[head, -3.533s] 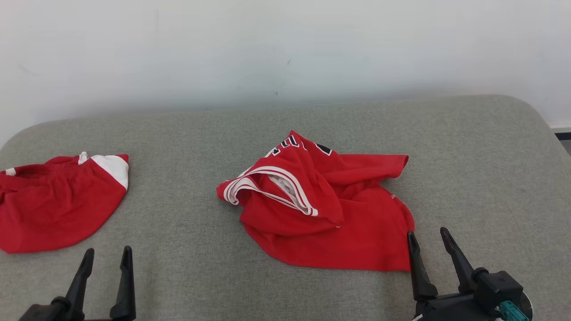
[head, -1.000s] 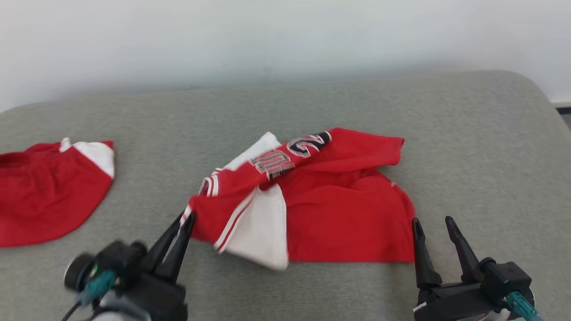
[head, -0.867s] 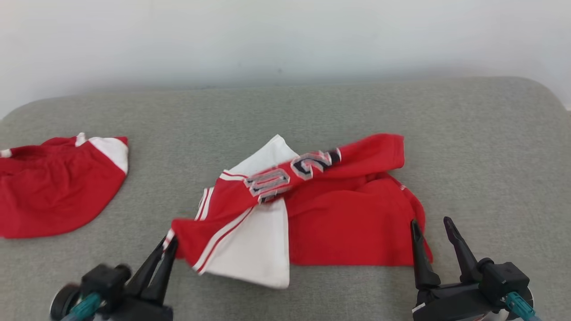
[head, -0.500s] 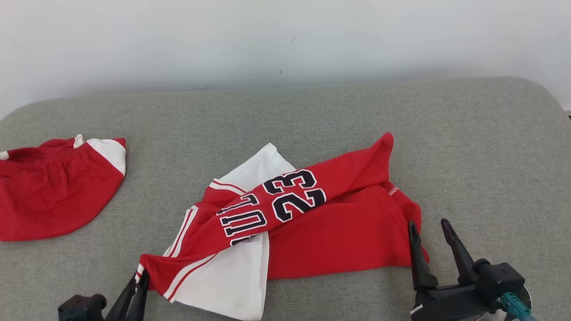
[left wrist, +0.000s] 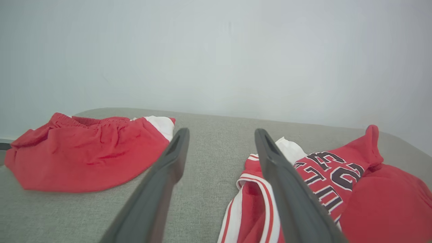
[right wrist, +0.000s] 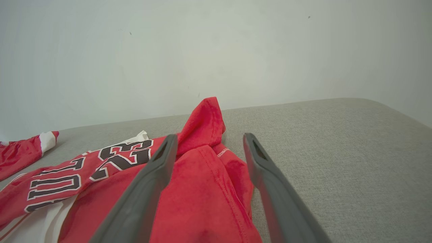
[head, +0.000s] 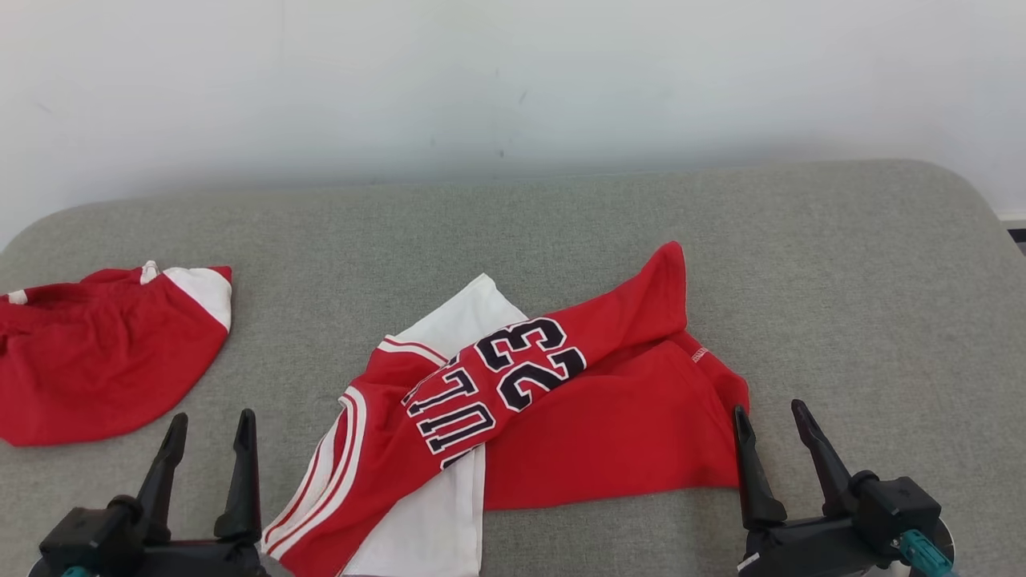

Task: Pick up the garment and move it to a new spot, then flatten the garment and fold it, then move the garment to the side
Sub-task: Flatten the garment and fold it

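Now the grey cushion (head: pixel 842 264) is carrying the red jersey (head: pixel 625 425), which is lying crumpled and twisted at its middle front. The left gripper (head: pixel 212 417) and the right gripper (head: pixel 768 409) are hovering spread and empty beside it. Flattening, folding and moving aside are, I judge, all remaining.

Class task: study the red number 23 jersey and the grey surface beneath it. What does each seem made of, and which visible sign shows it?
Red jersey: probably soft knit fabric, matte; it drapes in loose folds and shows a stitched hem. Grey surface: likely woven upholstery cloth over padding, matte; coarse weave, rounded corners.
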